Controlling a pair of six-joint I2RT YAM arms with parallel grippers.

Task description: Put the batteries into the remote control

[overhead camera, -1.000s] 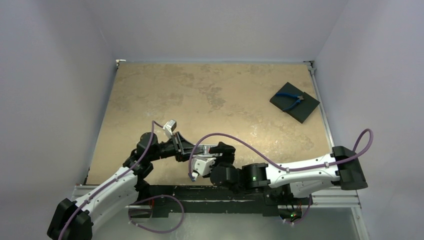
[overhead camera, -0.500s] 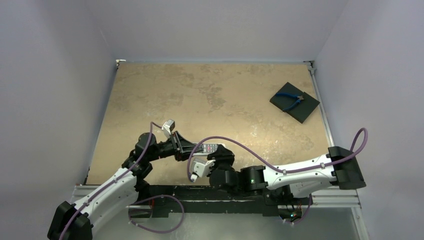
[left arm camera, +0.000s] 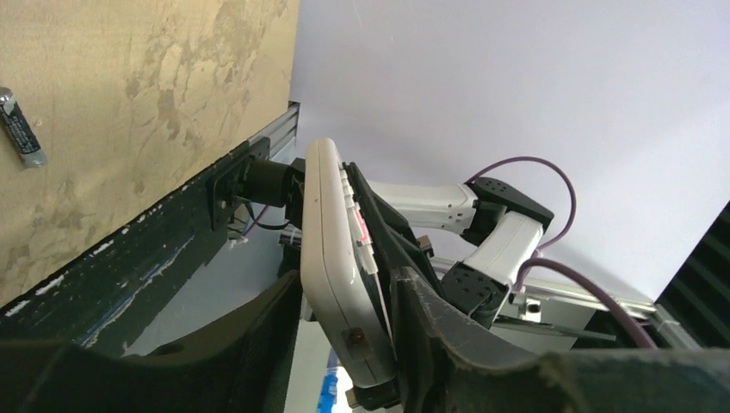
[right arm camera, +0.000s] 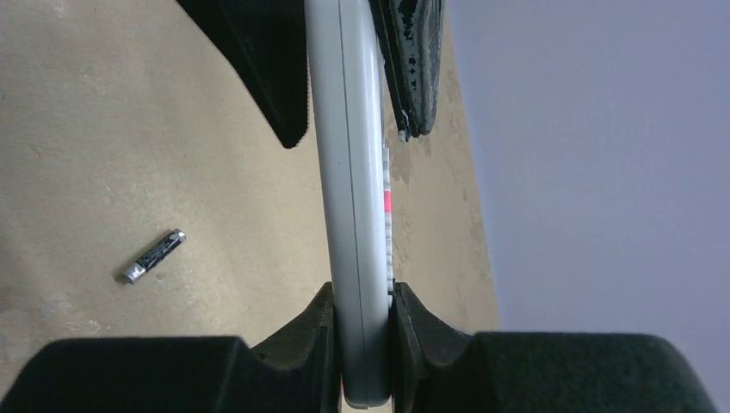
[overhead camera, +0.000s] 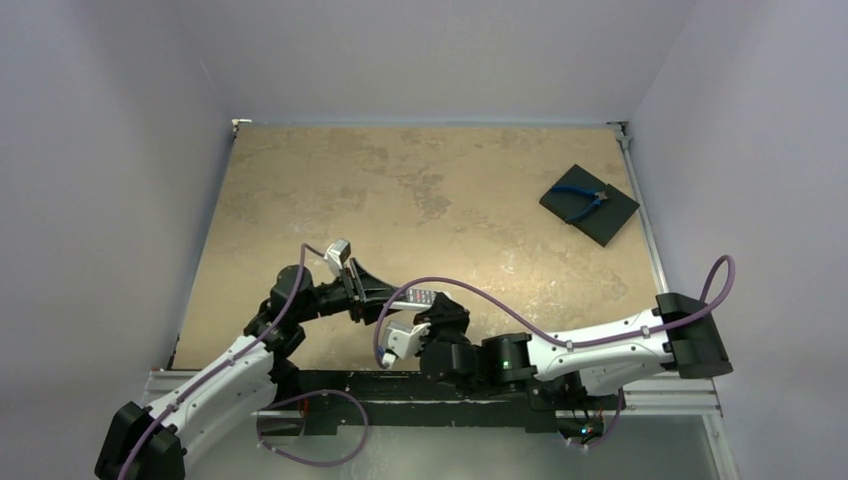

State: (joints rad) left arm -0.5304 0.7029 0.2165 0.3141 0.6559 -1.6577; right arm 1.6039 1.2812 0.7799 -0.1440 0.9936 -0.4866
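Note:
The white remote control is held off the table, near the front edge, between both grippers. My left gripper is letting go of one end; in the left wrist view its jaws are beside the plain back and the button face of the remote. My right gripper is shut on the other end, and the right wrist view shows the remote edge-on. The dark battery lies on the table, also in the left wrist view. A bright blue bit shows under the remote; I cannot tell if it is the blue battery.
A black square pad with blue-handled pliers lies at the far right of the table. The dark front rail runs just in front of the grippers. Purple cables loop over both arms.
The right arm has shifted slightly left and the remote has turned so its button face now shows from above. The right gripper holds the remote while the left lets go.

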